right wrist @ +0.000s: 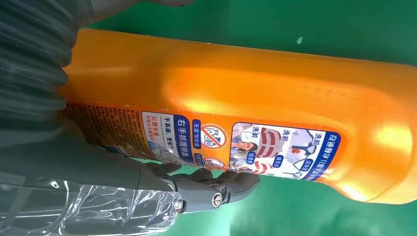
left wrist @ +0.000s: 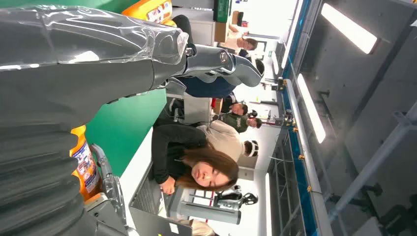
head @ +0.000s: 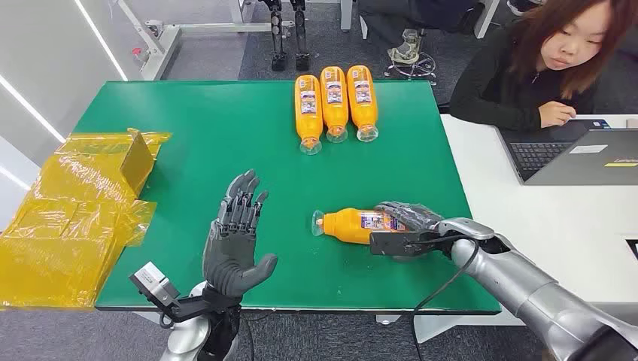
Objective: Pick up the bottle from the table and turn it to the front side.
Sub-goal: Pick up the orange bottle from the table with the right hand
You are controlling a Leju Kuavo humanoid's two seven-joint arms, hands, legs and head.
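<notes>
Orange detergent bottle (head: 353,224) lies on its side on the green tabletop (head: 226,135), cap toward our left. Our right hand (head: 406,226) wraps its base end; in the right wrist view the fingers (right wrist: 216,184) curl against the label, so we record a grasp. Our left hand (head: 237,241) stands raised near the front edge, palm released and fingers spread, holding nothing. Three more orange bottles (head: 335,105) lie side by side at the far edge. A yellow-taped cardboard box sits left.
</notes>
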